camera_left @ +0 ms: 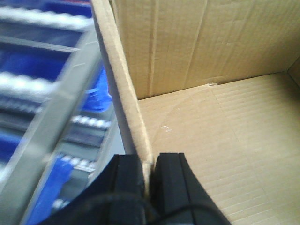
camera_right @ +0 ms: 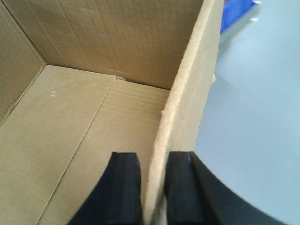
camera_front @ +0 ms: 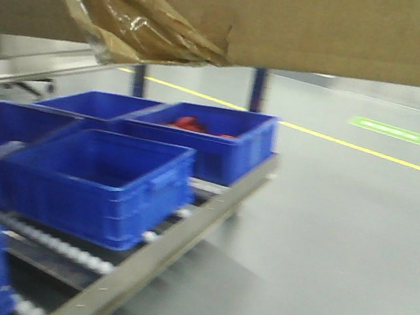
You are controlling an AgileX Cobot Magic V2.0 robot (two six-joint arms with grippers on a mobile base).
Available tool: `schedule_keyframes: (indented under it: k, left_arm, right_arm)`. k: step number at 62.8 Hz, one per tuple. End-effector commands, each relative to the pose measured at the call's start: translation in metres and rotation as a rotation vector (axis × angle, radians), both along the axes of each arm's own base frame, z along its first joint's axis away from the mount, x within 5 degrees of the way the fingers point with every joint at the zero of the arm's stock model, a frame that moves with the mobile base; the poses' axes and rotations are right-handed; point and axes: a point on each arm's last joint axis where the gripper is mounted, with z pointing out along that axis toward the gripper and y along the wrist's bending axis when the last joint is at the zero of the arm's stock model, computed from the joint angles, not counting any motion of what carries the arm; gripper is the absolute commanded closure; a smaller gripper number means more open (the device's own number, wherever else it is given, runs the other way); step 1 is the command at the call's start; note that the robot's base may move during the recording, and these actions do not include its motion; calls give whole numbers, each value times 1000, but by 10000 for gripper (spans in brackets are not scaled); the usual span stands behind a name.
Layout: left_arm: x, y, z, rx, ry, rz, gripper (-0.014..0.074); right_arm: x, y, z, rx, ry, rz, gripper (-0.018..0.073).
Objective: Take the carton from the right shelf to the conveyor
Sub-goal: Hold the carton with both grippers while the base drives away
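Observation:
The brown carton (camera_front: 311, 26) fills the top of the front view, held up above the blue bins, with torn tape (camera_front: 128, 17) hanging off its underside. In the left wrist view my left gripper (camera_left: 149, 164) is shut on the carton's left wall (camera_left: 123, 84), one finger on each side. In the right wrist view my right gripper (camera_right: 152, 161) is shut on the carton's right wall (camera_right: 187, 103). The carton's inside (camera_right: 84, 122) is empty. The conveyor does not show for certain.
Several blue plastic bins (camera_front: 102, 180) sit on a roller rack (camera_front: 182, 233) at the lower left; one far bin (camera_front: 205, 137) holds red items. Grey floor (camera_front: 339, 250) with a yellow line (camera_front: 371, 151) and a green marking (camera_front: 405, 134) lies to the right.

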Motion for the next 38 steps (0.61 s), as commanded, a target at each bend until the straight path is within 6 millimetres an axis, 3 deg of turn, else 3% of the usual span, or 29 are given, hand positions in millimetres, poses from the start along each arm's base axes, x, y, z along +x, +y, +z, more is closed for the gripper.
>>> schedule_keyframes:
  k: [1,38]
  left_arm:
    - [1,-3,4,-20,-39,-23,614]
    - [1,-3,4,-20,-39,-23,614]
  right_arm:
    - [-5,4,9,77,-41,32,626]
    - [-5,4,9,77,-41,32,626]
